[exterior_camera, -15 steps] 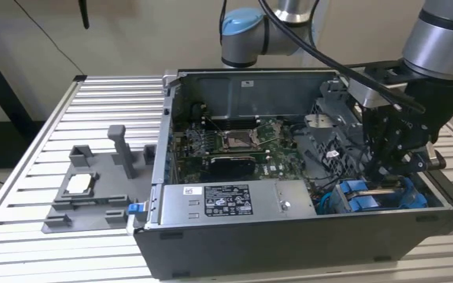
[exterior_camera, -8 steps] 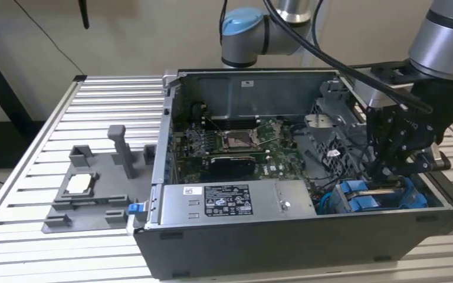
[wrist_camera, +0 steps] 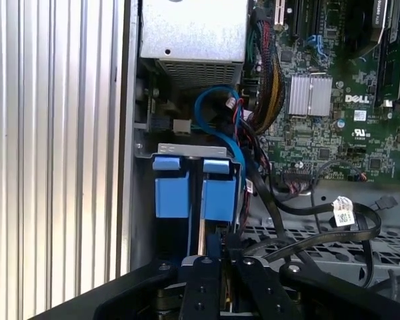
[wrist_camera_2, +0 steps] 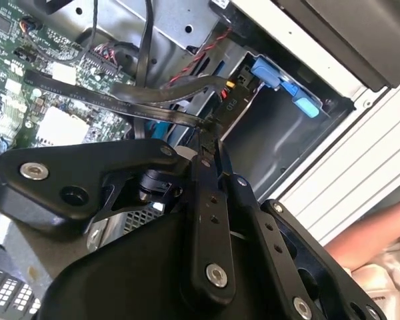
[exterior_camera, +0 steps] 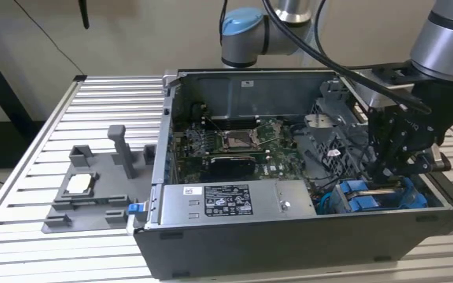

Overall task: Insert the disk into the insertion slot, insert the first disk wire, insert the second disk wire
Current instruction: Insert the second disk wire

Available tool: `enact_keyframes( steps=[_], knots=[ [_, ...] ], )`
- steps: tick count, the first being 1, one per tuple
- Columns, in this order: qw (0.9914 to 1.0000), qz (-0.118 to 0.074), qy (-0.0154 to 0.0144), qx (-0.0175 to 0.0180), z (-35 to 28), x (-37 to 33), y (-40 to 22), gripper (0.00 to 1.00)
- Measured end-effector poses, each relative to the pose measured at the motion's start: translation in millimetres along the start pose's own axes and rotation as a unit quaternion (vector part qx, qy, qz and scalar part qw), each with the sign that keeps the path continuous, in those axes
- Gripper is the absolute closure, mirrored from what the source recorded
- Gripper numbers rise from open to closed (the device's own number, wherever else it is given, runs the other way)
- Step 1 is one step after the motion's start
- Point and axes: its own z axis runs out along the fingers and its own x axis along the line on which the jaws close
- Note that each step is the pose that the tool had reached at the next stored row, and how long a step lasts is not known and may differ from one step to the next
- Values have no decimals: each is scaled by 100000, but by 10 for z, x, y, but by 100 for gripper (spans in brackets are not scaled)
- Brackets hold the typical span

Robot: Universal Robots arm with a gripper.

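Observation:
The disk in its blue carrier (exterior_camera: 372, 196) sits down in the drive bay at the front corner of the open computer case, on the exterior view's right. The first wrist view shows two blue carrier frames (wrist_camera: 195, 193) side by side in the bay. My gripper (exterior_camera: 386, 177) reaches down into the case right above them. Its fingers (wrist_camera_2: 207, 143) are pressed together on the end of a flat black disk wire (wrist_camera_2: 153, 110), with the tips (wrist_camera: 210, 248) just over the gap between the blue frames. Blue end tabs (wrist_camera_2: 280, 83) show beside the bay wall.
A silver power supply box (exterior_camera: 235, 200) lies beside the bay. The motherboard (exterior_camera: 235, 144) and loose black cables (wrist_camera: 320, 207) fill the case floor. A grey fixture (exterior_camera: 92, 188) stands on the slatted table (exterior_camera: 101, 100). A person's arm (wrist_camera_2: 363, 240) rests outside the case.

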Motion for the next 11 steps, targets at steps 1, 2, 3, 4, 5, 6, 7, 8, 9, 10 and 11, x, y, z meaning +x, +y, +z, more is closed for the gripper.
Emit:
enact_keyframes(
  steps=[1, 2, 3, 4, 5, 6, 7, 8, 9, 10, 11],
  knots=[
    [100000, 101, 11, -6, 1, 0, -3, 85],
    [100000, 210, 21, -8, 2, 0, -6, 85],
    [99999, 330, 23, -14, 5, 0, -8, 85],
    [99999, 428, 16, -18, 6, 0, -9, 85],
    [99999, 502, 0, -19, 7, 0, -10, 85],
    [99998, 550, -36, -21, 9, 0, -10, 85],
    [99998, 583, -41, -20, 9, 0, -11, 85],
    [99998, 621, -52, -22, 9, 0, -10, 85],
    [99998, 654, -56, -22, 9, 0, -10, 85],
    [99998, 684, -66, -25, 9, 0, -10, 85],
    [99997, 715, -75, -24, 9, 0, -11, 85]
  ],
)
